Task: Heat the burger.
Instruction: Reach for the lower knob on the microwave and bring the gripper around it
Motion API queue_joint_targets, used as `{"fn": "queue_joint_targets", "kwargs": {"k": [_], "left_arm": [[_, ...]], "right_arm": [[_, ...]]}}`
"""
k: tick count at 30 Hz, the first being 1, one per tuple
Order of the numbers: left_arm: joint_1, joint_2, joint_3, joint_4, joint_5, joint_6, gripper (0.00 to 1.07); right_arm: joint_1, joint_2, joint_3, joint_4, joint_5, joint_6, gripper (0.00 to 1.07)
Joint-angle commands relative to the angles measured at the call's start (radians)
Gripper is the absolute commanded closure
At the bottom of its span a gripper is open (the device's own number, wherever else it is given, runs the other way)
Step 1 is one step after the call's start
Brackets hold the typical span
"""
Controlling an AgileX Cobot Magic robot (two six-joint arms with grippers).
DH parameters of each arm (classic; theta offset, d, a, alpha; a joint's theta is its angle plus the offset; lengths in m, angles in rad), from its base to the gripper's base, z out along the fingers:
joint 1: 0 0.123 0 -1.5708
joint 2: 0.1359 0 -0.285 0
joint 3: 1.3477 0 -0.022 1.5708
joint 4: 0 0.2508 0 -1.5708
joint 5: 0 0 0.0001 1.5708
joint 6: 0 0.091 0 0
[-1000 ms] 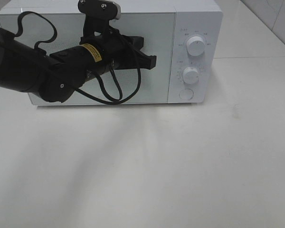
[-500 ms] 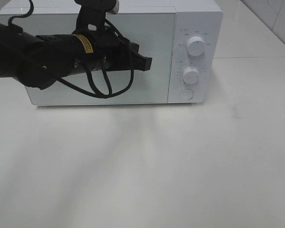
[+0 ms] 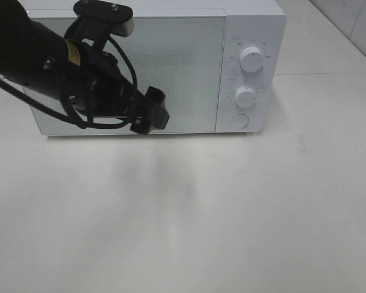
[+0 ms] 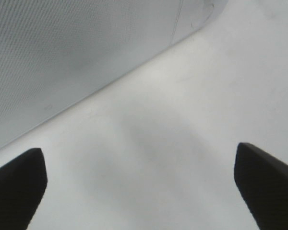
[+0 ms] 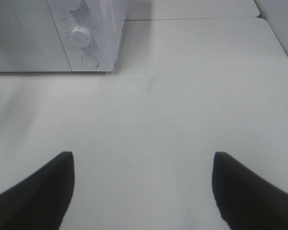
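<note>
Bench (image 3: 232, 213), white and bare, spreads beneath both pincers. Behind the left pincer (image 3: 149, 116) stands a white microwave (image 3: 189, 61), its frosted door shut. The burger cannot be seen in any view. The black left arm (image 3: 43, 61) crosses the door, and its pincer hangs released just in front of the door's lower edge, nothing between its fingers. The right pincer (image 5: 143, 160) is also spread and grasps nothing, with the microwave well ahead of it. Two dials (image 3: 251, 58) and a round button (image 3: 238, 121) sit beyond the left pincer's right side.

Mock kitchen, white microwave (image 3: 189, 67), white tabletop (image 3: 232, 213)
</note>
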Motion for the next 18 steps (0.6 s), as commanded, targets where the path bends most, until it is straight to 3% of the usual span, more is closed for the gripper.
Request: {"fn": "queue_joint_targets", "kwargs": {"k": [1, 6, 10, 12, 18], "left_arm": [[-0.005, -0.041, 0.0, -0.011, 0.093, -0.007, 0.04], [-0.005, -0.134, 0.0, -0.011, 0.305, -0.007, 0.04], [-0.003, -0.172, 0.0, -0.021, 0.373, -0.019, 0.04], [0.028, -0.222, 0.0, -0.038, 0.486, -0.031, 0.04], [0.11, -0.251, 0.0, -0.046, 0.587, -0.033, 0.04]], "right_arm": [[-0.006, -0.025, 0.006, 0.0, -0.001, -0.007, 0.31], [-0.006, -0.025, 0.006, 0.0, -0.001, -0.007, 0.31], [-0.006, -0.025, 0.006, 0.0, -0.001, -0.007, 0.31], [-0.006, -0.025, 0.006, 0.0, -0.001, -0.007, 0.31], [-0.006, -0.025, 0.006, 0.0, -0.001, -0.007, 0.31]]}}
